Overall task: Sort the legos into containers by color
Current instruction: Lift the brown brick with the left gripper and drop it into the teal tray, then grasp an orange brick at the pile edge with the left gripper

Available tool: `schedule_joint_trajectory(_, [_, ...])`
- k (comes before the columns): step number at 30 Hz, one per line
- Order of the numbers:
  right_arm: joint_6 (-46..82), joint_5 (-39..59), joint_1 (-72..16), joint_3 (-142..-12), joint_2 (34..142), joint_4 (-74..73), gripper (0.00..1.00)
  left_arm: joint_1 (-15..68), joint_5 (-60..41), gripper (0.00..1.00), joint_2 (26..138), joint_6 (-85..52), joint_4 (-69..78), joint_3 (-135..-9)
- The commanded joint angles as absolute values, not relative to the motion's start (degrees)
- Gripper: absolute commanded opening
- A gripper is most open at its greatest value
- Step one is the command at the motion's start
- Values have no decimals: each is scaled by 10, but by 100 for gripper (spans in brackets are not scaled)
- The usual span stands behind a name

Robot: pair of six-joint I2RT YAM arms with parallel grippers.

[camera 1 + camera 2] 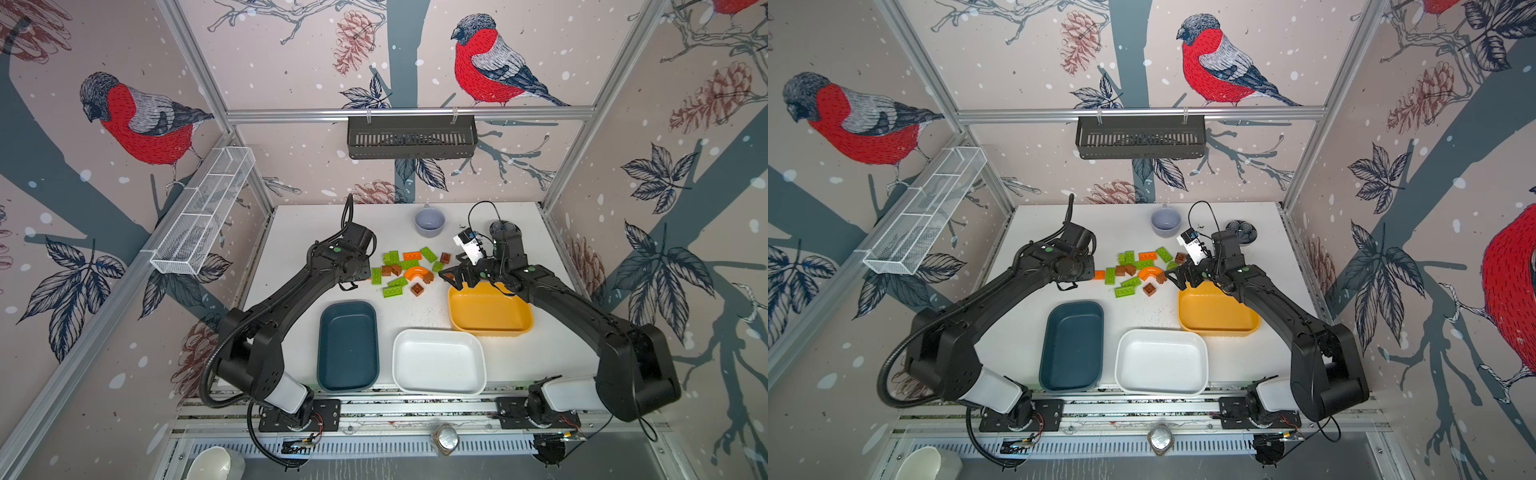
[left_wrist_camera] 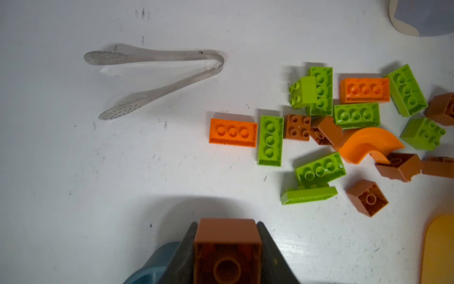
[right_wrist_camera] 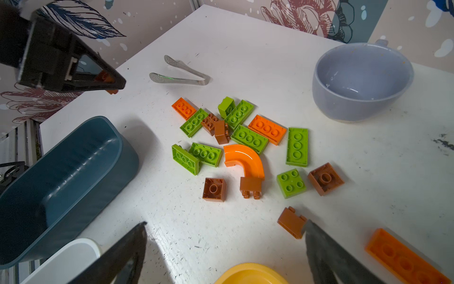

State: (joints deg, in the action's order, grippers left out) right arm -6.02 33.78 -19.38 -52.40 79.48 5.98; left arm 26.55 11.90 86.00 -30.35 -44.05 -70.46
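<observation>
Brown block [image 2: 227, 248] is being gripped by the left gripper [image 2: 227, 222], well above the table beside the loose legos [image 1: 409, 272]; teal tray [image 1: 348, 349] is lying directly base-ward of it, nearest this arm. Right gripper [image 3: 226, 223] is hovering wide open.

A loose heap of small studded plastic bricks [image 1: 409, 270] lies on the white tabletop at the centre of both top views. It holds lime-green plates, orange plates, a curved orange arch [image 1: 415, 272] and brown square blocks. One brown square block [image 2: 227, 248] is clamped in the left gripper [image 2: 227, 223]. Below the heap sit three empty, shallow, rounded containers: a dark teal tray [image 1: 348, 345] at lower left, a white tray [image 1: 439, 361] at lower centre, and a mustard yellow tray [image 1: 488, 311] to the right.
</observation>
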Motion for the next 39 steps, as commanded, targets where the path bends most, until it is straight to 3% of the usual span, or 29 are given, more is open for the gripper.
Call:
schedule_joint_trajectory(1, [-65, 355, -194, -531, 798, 57, 99, 272, 98, 33, 816, -336, -533, -674])
schedule_joint_trajectory(11, [-64, 384, -199, -541, 812, 59, 99, 293, 54, 37, 729, -404, -495, -507])
schedule_joint_trajectory(16, [-70, 395, -201, -540, 805, 69, 99, 293, 68, 67, 756, -398, -487, -511])
schedule_joint_trajectory(19, [-68, 391, -201, -535, 800, 68, 99, 293, 82, 74, 761, -389, -504, -536])
schedule_joint_trajectory(25, [-73, 387, -199, -534, 797, 68, 99, 292, 128, 79, 806, -357, -496, -626])
schedule_joint_trajectory(29, [-77, 383, -195, -537, 794, 70, 99, 278, 146, 83, 880, -251, -465, -699])
schedule_joint_trajectory(32, [-76, 379, -193, -535, 789, 67, 99, 261, 104, 95, 923, -120, -455, -745])
schedule_joint_trajectory(39, [-70, 371, -185, -514, 768, 56, 99, 231, 79, 95, 973, 152, -407, -751])
